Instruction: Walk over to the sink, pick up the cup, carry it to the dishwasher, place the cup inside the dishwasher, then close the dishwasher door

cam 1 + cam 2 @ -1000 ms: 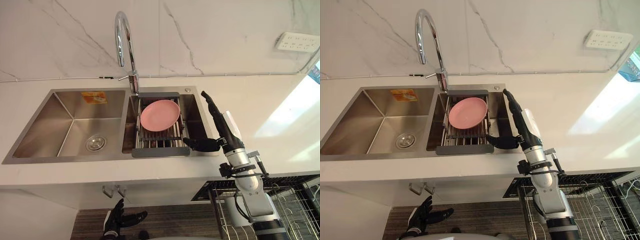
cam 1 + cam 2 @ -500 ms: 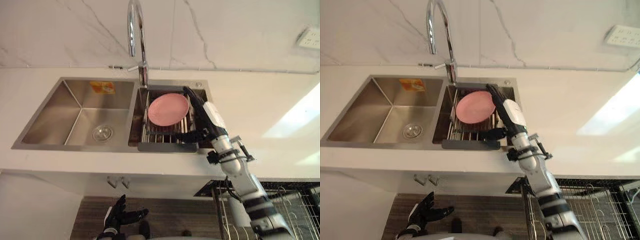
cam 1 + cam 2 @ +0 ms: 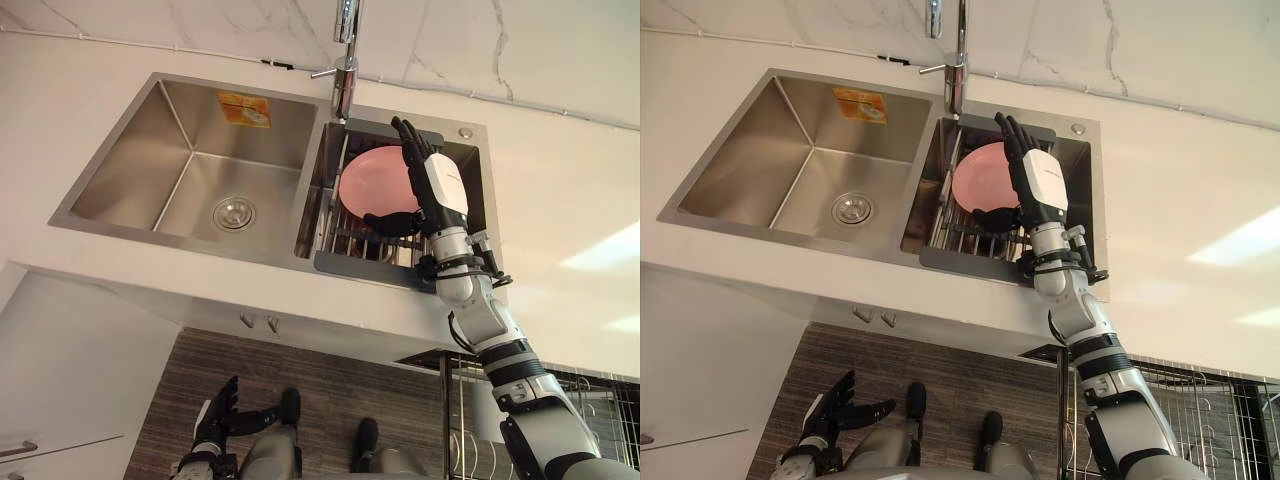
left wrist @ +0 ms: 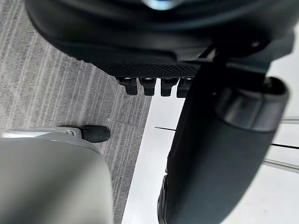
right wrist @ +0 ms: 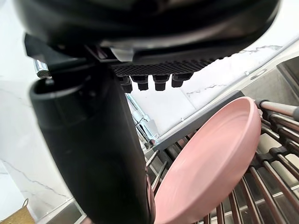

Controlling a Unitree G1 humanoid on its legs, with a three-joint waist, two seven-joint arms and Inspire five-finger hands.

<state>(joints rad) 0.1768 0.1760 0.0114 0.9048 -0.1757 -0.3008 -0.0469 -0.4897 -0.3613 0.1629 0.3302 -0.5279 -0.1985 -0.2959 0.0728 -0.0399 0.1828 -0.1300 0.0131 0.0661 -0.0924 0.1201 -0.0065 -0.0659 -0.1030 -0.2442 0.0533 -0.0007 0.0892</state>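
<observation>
Left hand (image 3: 222, 420) just hangs low over the wood-look floor (image 3: 330, 385), fingers loose and spread, holding nothing. Right hand (image 3: 435, 190) is up over the bench (image 3: 560, 210), reaching into the sink (image 3: 150, 215) with fingers out straight and thumb stuck out to the side, so not gripping anything. It's right at the right edge of the pink plate (image 3: 372, 180); can't tell if it's actually touching. The plate sits tilted on the bars of a dark drying rack (image 3: 355, 266) set in the right basin. The left basin has just its drain (image 3: 233, 213) and a yellow sticker (image 3: 244, 108) on the far wall. The chrome faucet (image 3: 345, 60) stands behind, against the marble wall (image 3: 480, 40).
</observation>
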